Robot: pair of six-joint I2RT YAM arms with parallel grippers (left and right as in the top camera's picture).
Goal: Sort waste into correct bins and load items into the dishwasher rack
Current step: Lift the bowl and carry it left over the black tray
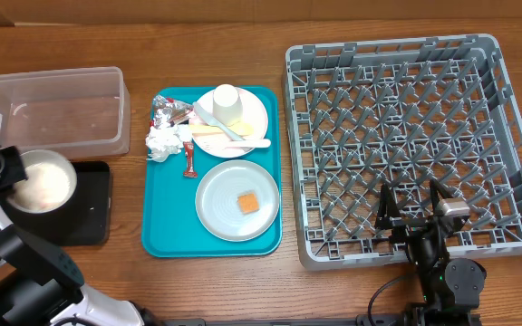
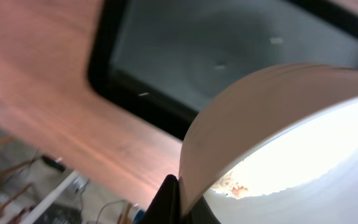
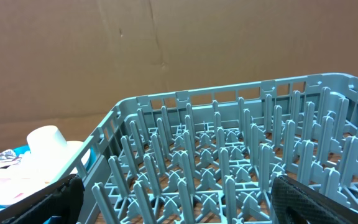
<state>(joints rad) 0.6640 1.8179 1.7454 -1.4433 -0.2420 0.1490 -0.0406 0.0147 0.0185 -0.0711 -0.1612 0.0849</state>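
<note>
At my left wrist, my left gripper (image 2: 176,200) is clenched on the rim of the small white bowl (image 2: 291,124). That close view shows the pinch, the rice grains (image 2: 229,185) clinging low inside, and a few pale specks on the floor of the black tray (image 2: 229,62) beneath. From overhead the bowl looks white, hanging over the tray's far left corner and the table (image 1: 207,36). My right gripper (image 1: 412,206) is spread wide over the near wall of the dishwasher rack (image 1: 295,154), grasping nothing; its own camera shows both fingers (image 3: 61,199) low in frame and the rack's pegs from the side. Behind the black tray sits the clear tub (image 1: 107,136). Between the bins and the rack lies the teal tray (image 1: 166,226). It carries the white cup (image 1: 227,102) upside down on the pinkish plate (image 1: 257,113), the yellow and pale utensils (image 1: 214,133), the foil wrapper (image 1: 166,112), the napkin (image 1: 161,143), the red sachet (image 1: 189,161), and the grey-white plate (image 1: 216,195) bearing the orange cube (image 1: 247,203).
</note>
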